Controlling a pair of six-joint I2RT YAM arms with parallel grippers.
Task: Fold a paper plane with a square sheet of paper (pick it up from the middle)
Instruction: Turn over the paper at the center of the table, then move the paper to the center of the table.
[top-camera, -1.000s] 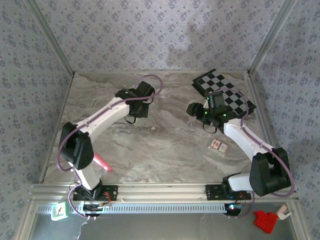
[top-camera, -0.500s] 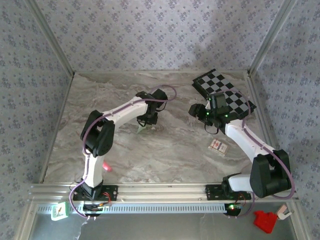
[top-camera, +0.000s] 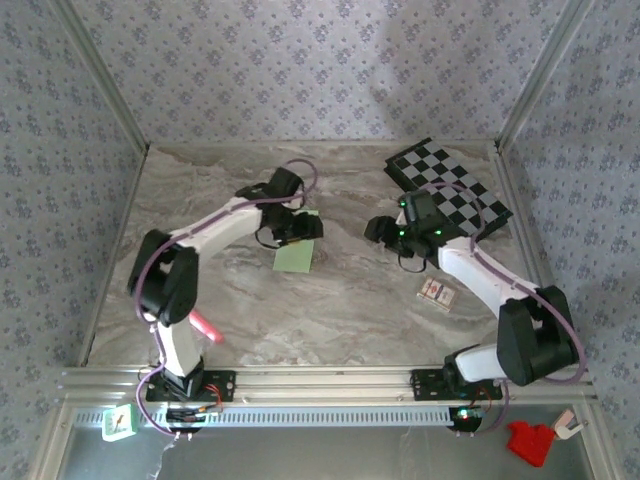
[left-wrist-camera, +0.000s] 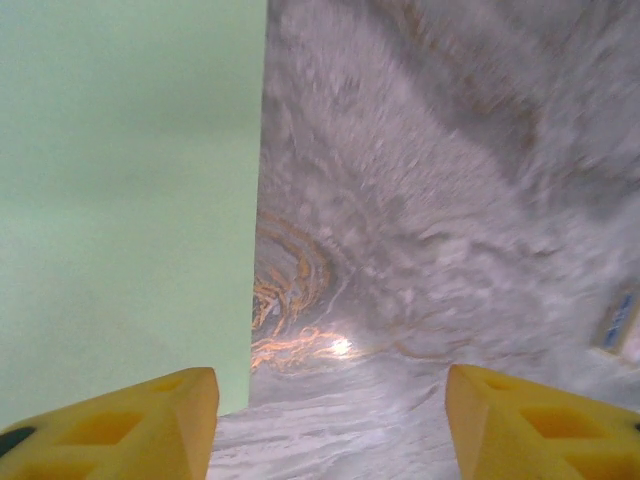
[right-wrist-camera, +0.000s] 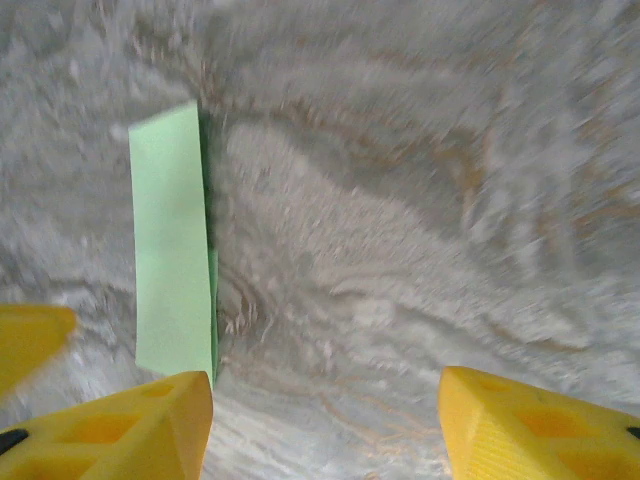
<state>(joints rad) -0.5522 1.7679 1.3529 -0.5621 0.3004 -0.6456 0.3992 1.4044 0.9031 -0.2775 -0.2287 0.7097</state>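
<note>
Two yellow fingers of the left gripper now stand apart: it has just let go of the thin pale-green oblong sheet of paper, which lies flat on the grey marbled table at frame centre, already folded in half. That arm stays bent over it. The right gripper, parted and empty, hovers centre-right.

Marble table: green paper, chequered board, pink marker.
</note>
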